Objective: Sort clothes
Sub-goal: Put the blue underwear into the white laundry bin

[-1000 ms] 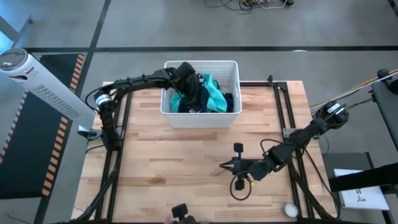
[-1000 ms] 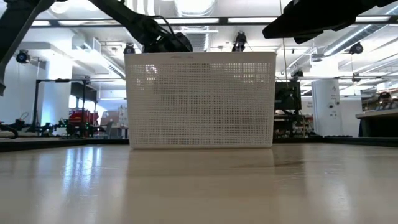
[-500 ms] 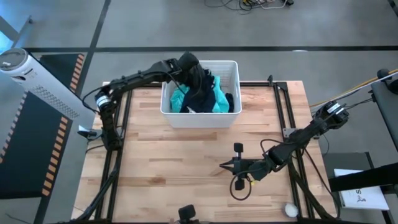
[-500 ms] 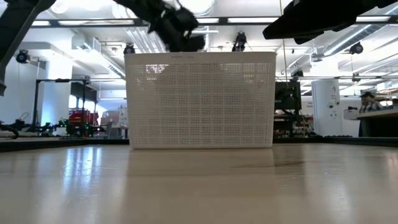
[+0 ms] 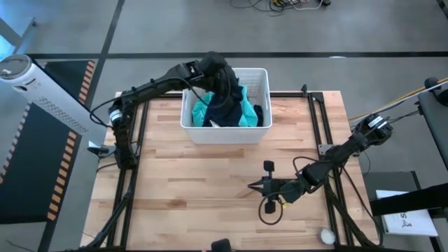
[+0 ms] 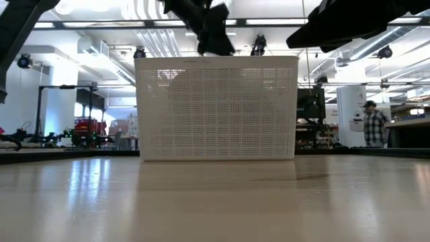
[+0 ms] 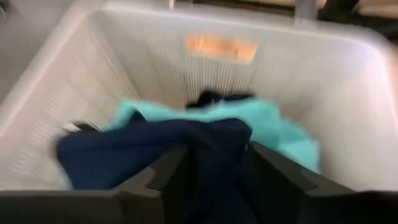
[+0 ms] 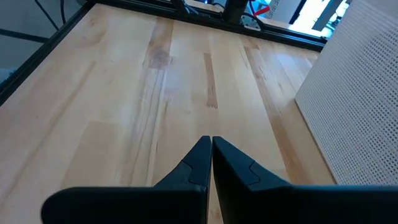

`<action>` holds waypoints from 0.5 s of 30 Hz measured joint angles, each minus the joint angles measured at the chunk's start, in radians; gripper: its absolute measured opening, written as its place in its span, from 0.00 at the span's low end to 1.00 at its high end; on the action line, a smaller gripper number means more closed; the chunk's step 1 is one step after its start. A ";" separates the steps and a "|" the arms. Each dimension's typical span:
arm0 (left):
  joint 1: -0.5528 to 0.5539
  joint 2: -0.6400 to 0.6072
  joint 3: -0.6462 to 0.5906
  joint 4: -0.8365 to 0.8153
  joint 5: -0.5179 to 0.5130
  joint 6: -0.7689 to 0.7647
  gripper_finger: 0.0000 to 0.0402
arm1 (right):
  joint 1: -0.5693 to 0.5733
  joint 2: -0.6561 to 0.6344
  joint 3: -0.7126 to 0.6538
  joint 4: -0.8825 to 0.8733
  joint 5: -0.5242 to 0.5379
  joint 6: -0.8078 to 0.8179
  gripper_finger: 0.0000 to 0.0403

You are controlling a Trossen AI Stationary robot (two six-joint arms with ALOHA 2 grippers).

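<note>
Here, the left claw (image 5: 218,70) is hanging over the white plastic basket (image 5: 260,82), which is sitting at the far edge of the wooden counter (image 5: 196,182). In the left wrist view its two dark fingers (image 7: 163,180) are standing apart with a fold of a navy garment (image 7: 155,149) bunched between them; whether they are actually pinching that cloth or merely straddling it cannot be told. The navy garment is draping from the claw down into the basket, lying over a teal shirt (image 5: 245,108) that is spreading across the basket's middle, and another dark piece (image 5: 256,112) is resting against the basket's right wall. In the low view the dark cloth (image 6: 211,33) is showing above the basket's rim. The right claw (image 5: 253,186) is waiting low over the bare counter, well apart from the basket, its fingers (image 8: 200,163) pressed together on nothing. A person (image 6: 372,124) is standing far off in the room behind.
</note>
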 joint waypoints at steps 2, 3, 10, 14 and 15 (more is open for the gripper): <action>0.003 0.013 -0.054 0.019 0.000 0.006 0.34 | 0.000 0.000 0.000 0.000 0.000 0.000 0.00; 0.007 0.019 -0.084 0.033 0.000 0.008 0.31 | 0.000 0.000 0.000 0.000 0.000 0.000 0.00; 0.026 0.078 -0.277 0.184 0.001 0.083 0.12 | 0.000 0.000 0.000 0.000 0.000 0.000 0.00; 0.050 0.110 -0.326 0.235 0.009 0.092 0.02 | 0.000 0.000 0.000 0.000 0.000 -0.001 0.00; 0.059 0.114 -0.336 0.245 0.011 0.091 0.02 | 0.000 0.000 0.000 0.000 0.000 -0.001 0.00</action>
